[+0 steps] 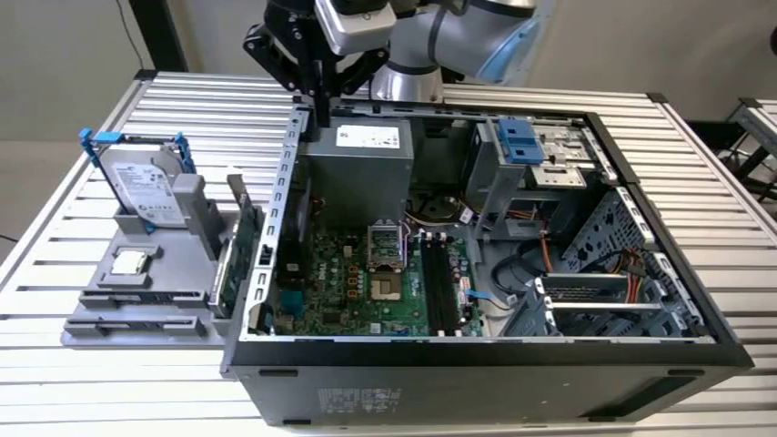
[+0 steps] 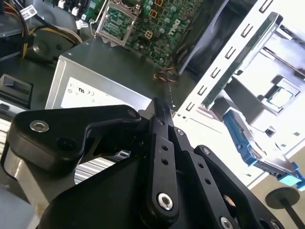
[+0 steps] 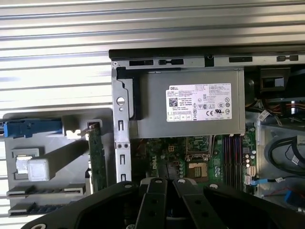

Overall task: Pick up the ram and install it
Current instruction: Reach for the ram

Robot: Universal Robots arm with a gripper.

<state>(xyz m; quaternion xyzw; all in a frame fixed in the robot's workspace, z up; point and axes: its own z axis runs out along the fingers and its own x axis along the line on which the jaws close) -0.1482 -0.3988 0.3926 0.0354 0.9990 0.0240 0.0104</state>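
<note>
The ram (image 1: 127, 322) is a thin bluish-green stick lying on edge in the nearest groove of the grey parts holder (image 1: 91, 335), left of the computer case in the exterior view. In the first wrist view the ram (image 3: 35, 208) lies at the holder's end. My gripper (image 1: 322, 107) hangs above the case's rear left corner, over the power supply (image 1: 358, 164), far from the ram. In both wrist views its black fingers are shut with nothing between them (image 2: 160, 106) (image 3: 167, 180). The black motherboard slots (image 1: 438, 287) (image 3: 233, 152) are empty.
The open case (image 1: 486, 350) lies on a slatted metal table (image 1: 73, 391). The holder also carries a hard drive in a blue frame (image 1: 140, 187), a processor (image 1: 127, 264) and an upright green expansion card (image 1: 247, 241). Cables and drive cages (image 1: 534, 150) crowd the case's right half.
</note>
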